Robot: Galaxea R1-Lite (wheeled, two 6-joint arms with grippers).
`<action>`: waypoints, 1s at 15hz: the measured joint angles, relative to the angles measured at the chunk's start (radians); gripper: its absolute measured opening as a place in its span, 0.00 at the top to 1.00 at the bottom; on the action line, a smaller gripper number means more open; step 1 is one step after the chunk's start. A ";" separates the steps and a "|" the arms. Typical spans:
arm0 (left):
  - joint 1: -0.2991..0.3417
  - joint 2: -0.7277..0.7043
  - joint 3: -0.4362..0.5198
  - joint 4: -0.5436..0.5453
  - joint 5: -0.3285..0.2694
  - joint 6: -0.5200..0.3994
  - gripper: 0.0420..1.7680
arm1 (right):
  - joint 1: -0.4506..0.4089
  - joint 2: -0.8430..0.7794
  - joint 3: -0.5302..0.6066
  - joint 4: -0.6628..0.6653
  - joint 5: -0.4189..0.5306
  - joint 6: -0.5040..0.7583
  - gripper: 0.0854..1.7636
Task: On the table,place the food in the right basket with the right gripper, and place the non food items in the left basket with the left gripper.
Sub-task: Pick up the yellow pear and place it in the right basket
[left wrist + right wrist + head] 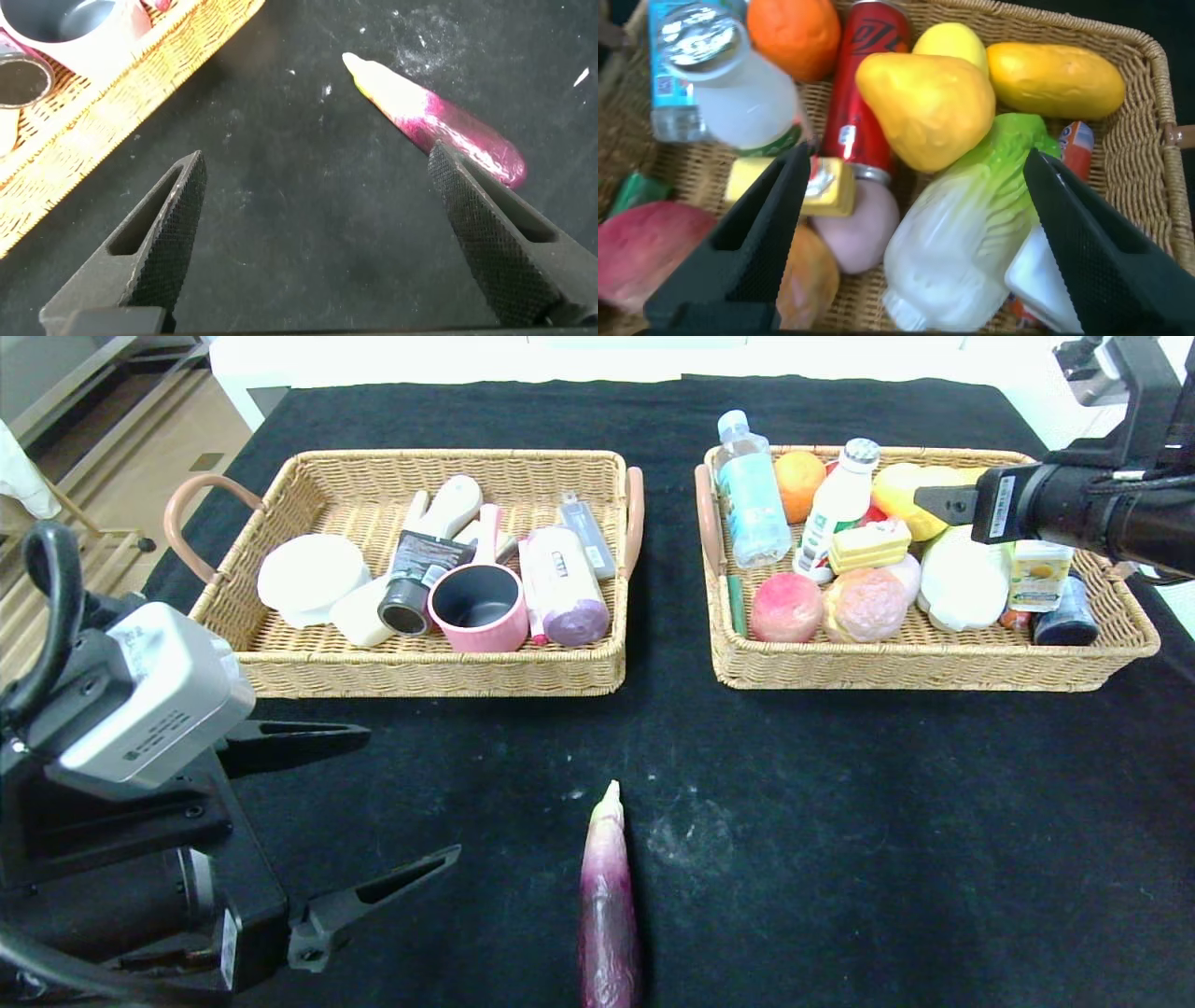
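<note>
Item: eggplant (pixel 609 905), long and purple with a pale tip, lay alone on the table (pixel 887 859) at the near edge, tip pointing away toward the gap between the two trays. Nothing touched it.

Item: pear (pixel 929 107), yellow, lay in the right basket (pixel 924 663) on top of the pile, directly beneath the right gripper (pixel 915 233). Beside it lay the red drink can (pixel 864 84), on its side. The small yellow carton (pixel 1039 574) stood at the basket's right end by a dark jar (pixel 1066 621).

Other contents of the right basket: water bottle (pixel 752 490), orange (pixel 799 483), white drink bottle (pixel 836 509), cabbage (pixel 966 243), peach-like fruits (pixel 786 607), cake slice (pixel 870 545).

Item: right gripper, hung over the right basket's far right part, fingers spread wide, clasping nothing.

Item: left basket (pixel 420 672), held the white round disc (pixel 311 575), black squeeze tube (pixel 417 581), pink mug (pixel 479 607), and other toiletries.

Item: left gripper (pixel 373 807), hovered low over the bare cloth in front of the left basket, to the eggplant's left, fingers splayed apart and empty.
</note>
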 joint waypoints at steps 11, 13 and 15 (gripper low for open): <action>0.000 -0.033 -0.011 0.007 0.001 -0.002 0.03 | 0.257 -0.213 0.256 0.100 -0.026 0.014 0.04; 0.000 -0.035 -0.012 0.006 0.001 -0.003 0.03 | 0.337 -0.234 0.304 0.100 -0.086 0.021 0.04; 0.000 -0.037 -0.013 0.006 0.001 -0.004 0.03 | 0.428 -0.246 0.341 0.098 -0.157 0.060 0.04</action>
